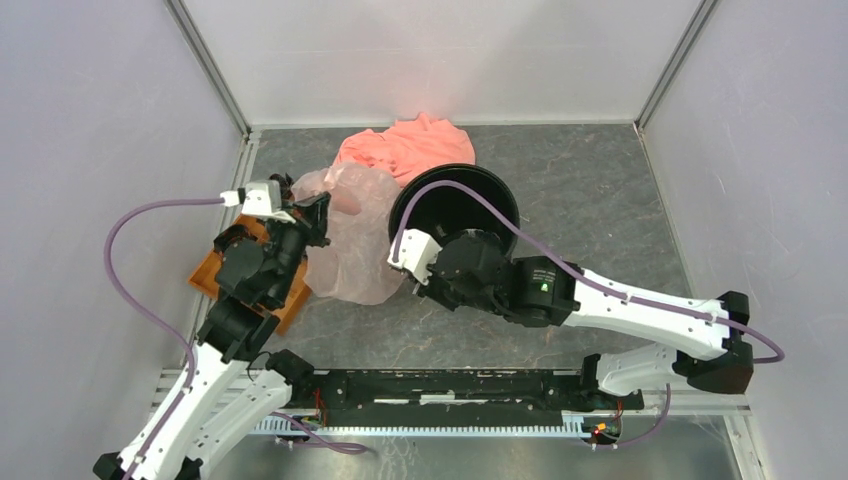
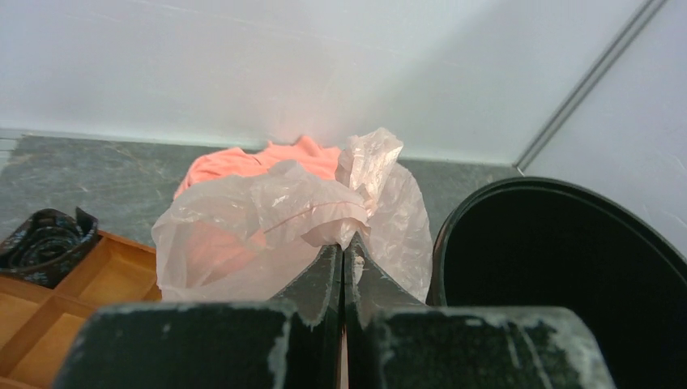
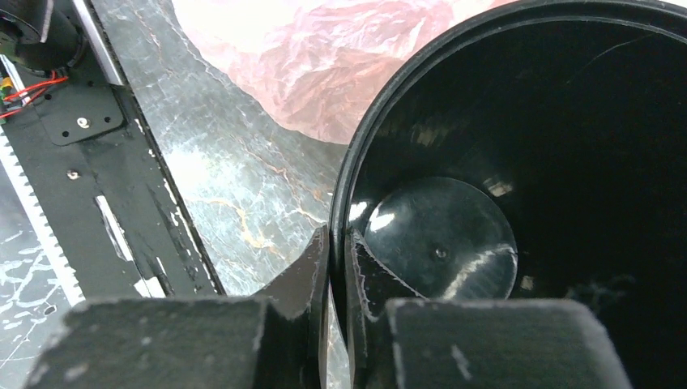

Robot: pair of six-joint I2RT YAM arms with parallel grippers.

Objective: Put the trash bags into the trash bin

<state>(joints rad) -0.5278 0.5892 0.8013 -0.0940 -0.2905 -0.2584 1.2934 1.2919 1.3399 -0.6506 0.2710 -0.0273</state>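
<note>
Left wrist view: the bag (image 2: 292,219) bunches up just ahead of the left gripper (image 2: 343,255), whose fingers are pressed together on a fold of the film. From above, the bag (image 1: 350,240) spreads over the table (image 1: 600,200) between the tray (image 1: 212,275) and the bin (image 1: 452,212), touching the bin's left side, with none of it inside. The right gripper (image 3: 336,243) is clamped on the bin's near rim (image 3: 340,186), one finger inside and one outside. The bin's bare bottom shows. A salmon cloth (image 1: 410,145) lies behind bag and bin. Something dark and crumpled (image 2: 44,243) sits in one tray compartment.
</note>
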